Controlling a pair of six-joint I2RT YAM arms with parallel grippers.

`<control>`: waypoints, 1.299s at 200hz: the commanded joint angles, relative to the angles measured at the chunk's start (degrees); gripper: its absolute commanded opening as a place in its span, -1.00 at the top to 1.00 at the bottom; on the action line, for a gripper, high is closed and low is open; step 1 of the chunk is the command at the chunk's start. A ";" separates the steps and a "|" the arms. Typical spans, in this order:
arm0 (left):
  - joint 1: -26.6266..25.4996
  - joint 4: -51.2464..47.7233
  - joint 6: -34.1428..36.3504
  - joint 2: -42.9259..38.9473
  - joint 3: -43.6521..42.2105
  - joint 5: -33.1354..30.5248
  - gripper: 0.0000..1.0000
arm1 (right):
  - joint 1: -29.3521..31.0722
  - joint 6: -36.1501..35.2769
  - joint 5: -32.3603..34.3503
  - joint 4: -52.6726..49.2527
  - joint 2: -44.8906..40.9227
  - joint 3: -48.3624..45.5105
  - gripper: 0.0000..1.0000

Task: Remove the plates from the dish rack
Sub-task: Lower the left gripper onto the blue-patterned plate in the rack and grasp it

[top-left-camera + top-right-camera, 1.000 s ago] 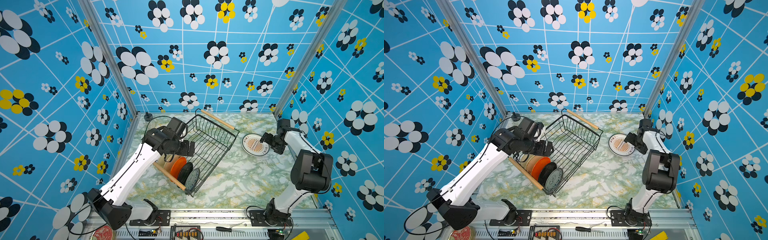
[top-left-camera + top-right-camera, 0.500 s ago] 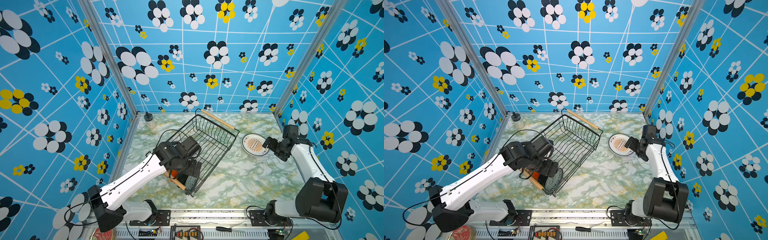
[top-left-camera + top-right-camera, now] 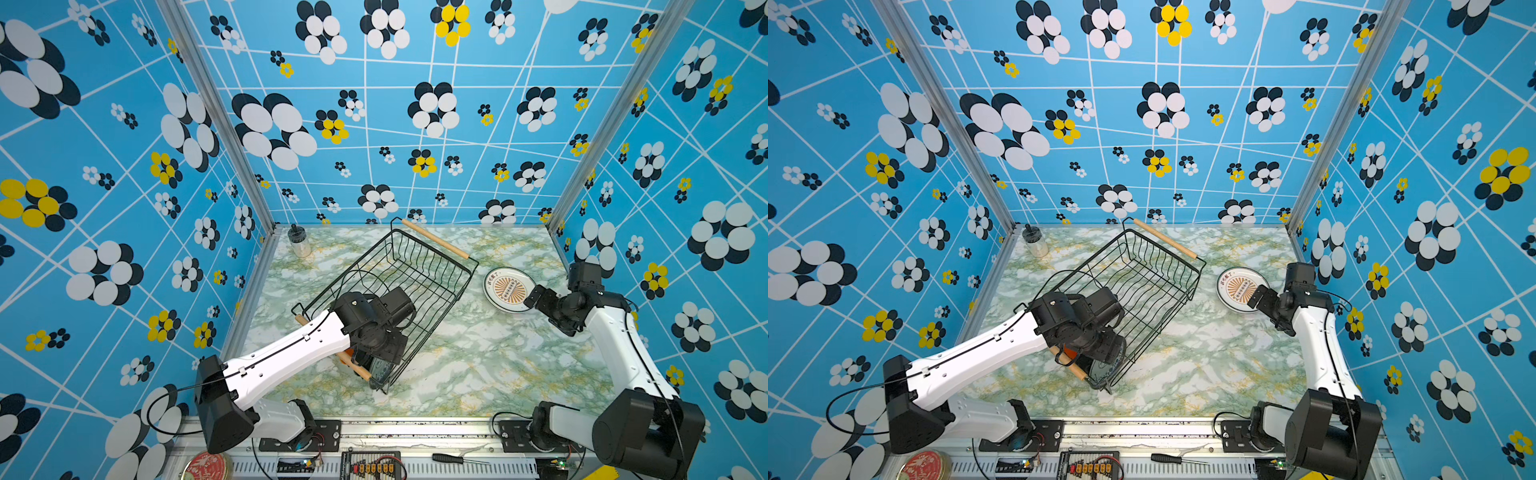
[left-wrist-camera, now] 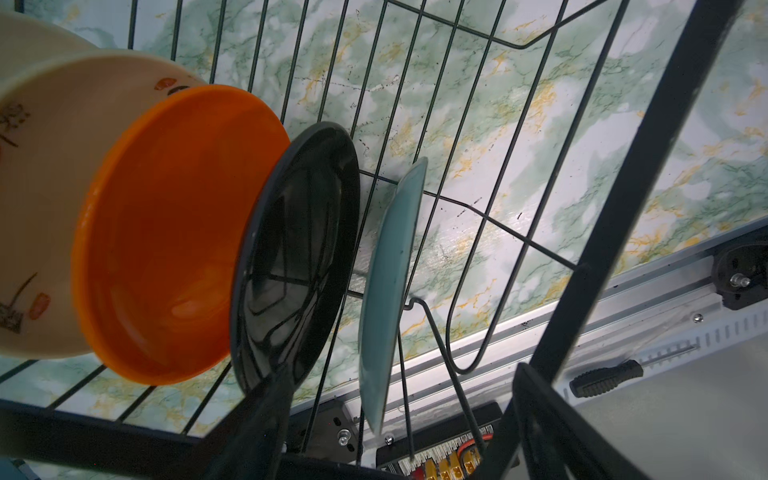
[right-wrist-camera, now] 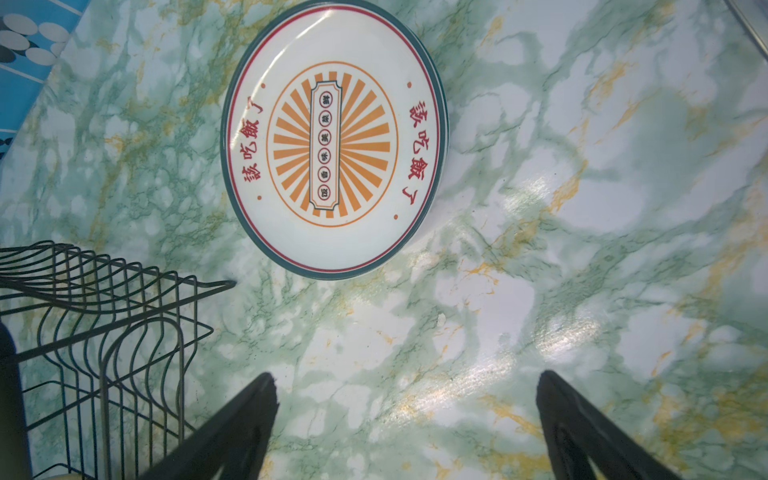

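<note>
One white printed plate (image 3: pixel 509 289) out, mid-right; right gripper (image 5: pixel 405 380) backed off, wide, empty — left gripper (image 4: pixel 401 370) now down in black wire rack (image 3: pixel 434 245), blue-grey plate (image 4: pixel 390 270) between parted jaws, ungripped.

Robot lab cell, flower-patterned walls (image 3: pixel 374 104)

You see blue walls (image 3: pixel 498 62) printed with white grid lines and black, white and yellow flowers, silver aluminium posts (image 3: pixel 222 124) at the back corners, a glossy green-and-gold marbled tabletop (image 3: pixel 478 365), and a metal rail (image 3: pixel 415 430) along the front edge.
</note>
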 commanded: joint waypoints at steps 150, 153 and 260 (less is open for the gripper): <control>2.47 3.68 -1.75 6.21 -5.29 0.33 0.33 | 0.36 -0.53 -1.24 -0.20 -2.92 -3.68 -0.99; 2.48 3.76 -1.83 6.21 -5.33 0.41 0.34 | 0.40 -0.50 -1.24 -0.23 -3.00 -3.71 -0.98; 2.46 3.28 -1.36 4.71 -7.23 1.42 0.67 | 0.36 0.70 -2.44 -0.30 -7.12 -5.57 -0.99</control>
